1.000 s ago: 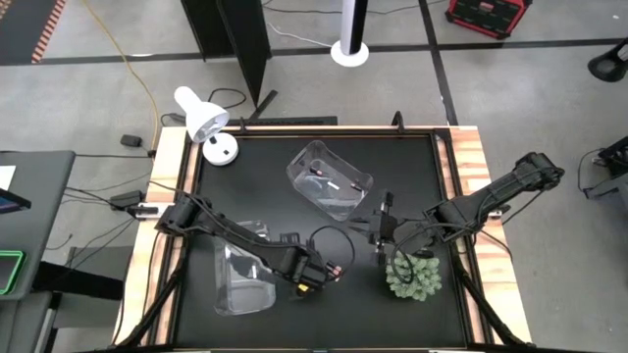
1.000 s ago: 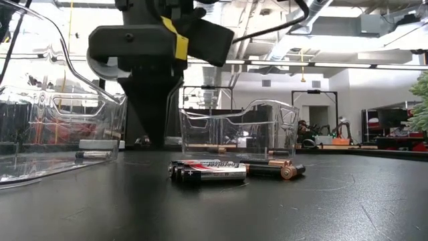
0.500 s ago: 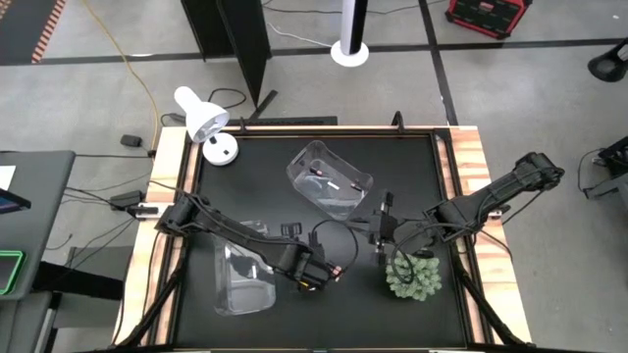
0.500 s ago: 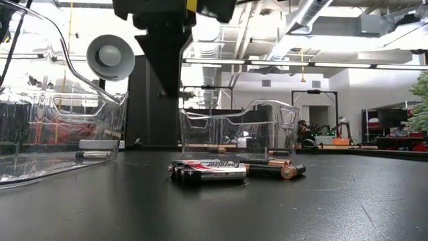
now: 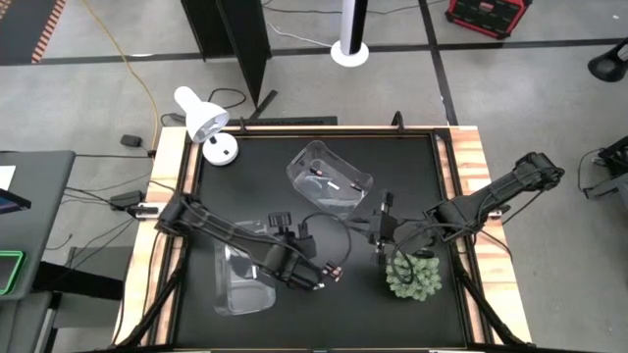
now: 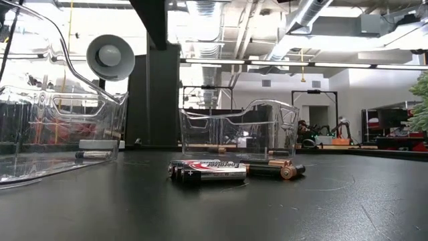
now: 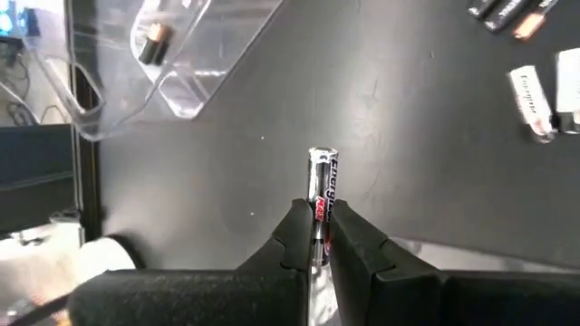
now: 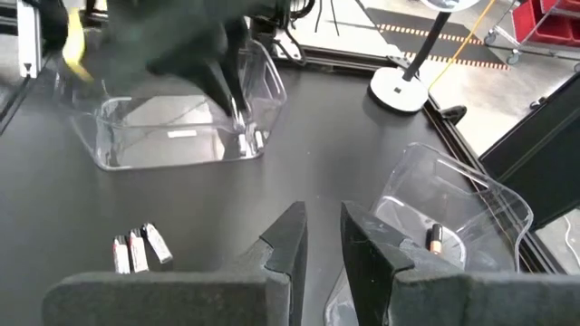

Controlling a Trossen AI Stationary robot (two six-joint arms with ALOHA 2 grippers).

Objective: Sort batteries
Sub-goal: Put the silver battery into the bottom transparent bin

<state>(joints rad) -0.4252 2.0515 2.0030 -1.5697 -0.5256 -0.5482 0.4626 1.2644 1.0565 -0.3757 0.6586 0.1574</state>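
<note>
Gripping a silvery battery (image 7: 323,186) upright above the bench (image 7: 408,181), our left pincer (image 7: 321,237) hung beside the near bin (image 5: 241,279); we judged the carry underway, release outside that bin next. It held one flat cell (image 8: 182,134); the far bin (image 5: 330,179) held copper-ended ones. Our right pincer (image 8: 319,237) waited, fingers slightly parted, empty.

So on our bench (image 5: 412,167) we've got one bin (image 5: 331,179) toward the back middle and another bin (image 5: 240,279) front left. Loose batteries (image 6: 234,170) lie between them, just right of our left claw (image 5: 312,277). A plant (image 5: 413,276) sits front right, a lamp (image 5: 204,123) at the back-left corner.
</note>
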